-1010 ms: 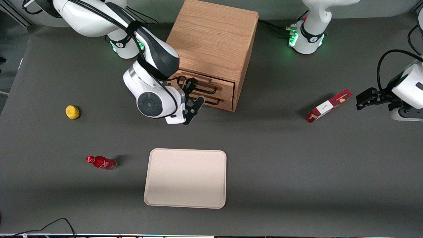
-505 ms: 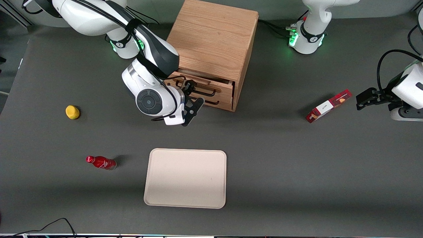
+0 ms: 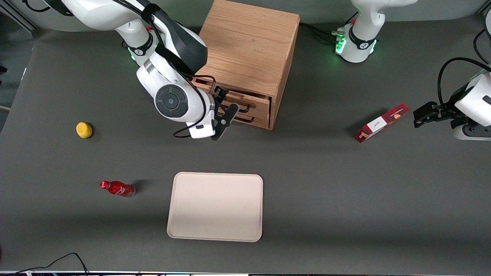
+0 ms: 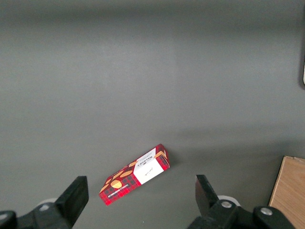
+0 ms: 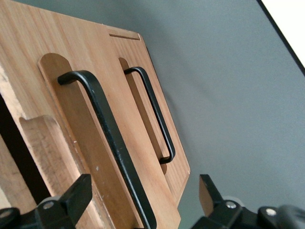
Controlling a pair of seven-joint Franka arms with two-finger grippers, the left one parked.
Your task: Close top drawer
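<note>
The wooden cabinet (image 3: 249, 46) stands at the back of the table. Its top drawer (image 3: 256, 100) sticks out a little, and a narrow dark gap shows at its upper edge. My right gripper (image 3: 225, 105) is open, right in front of the drawer front and astride its black wire handle. In the right wrist view the top drawer's handle (image 5: 109, 143) runs between my open gripper's (image 5: 143, 195) fingers, with the wooden lip (image 5: 40, 143) beside it. The lower drawer's handle (image 5: 155, 114) lies just past it.
A beige tray (image 3: 215, 206) lies nearer the camera than the cabinet. A yellow fruit (image 3: 84, 130) and a red bottle (image 3: 117, 188) lie toward the working arm's end. A red box (image 3: 381, 122) lies toward the parked arm's end, also in the left wrist view (image 4: 135, 174).
My gripper has moved up a little, and the top drawer still sticks out a little. The opening above the drawer has widened.
</note>
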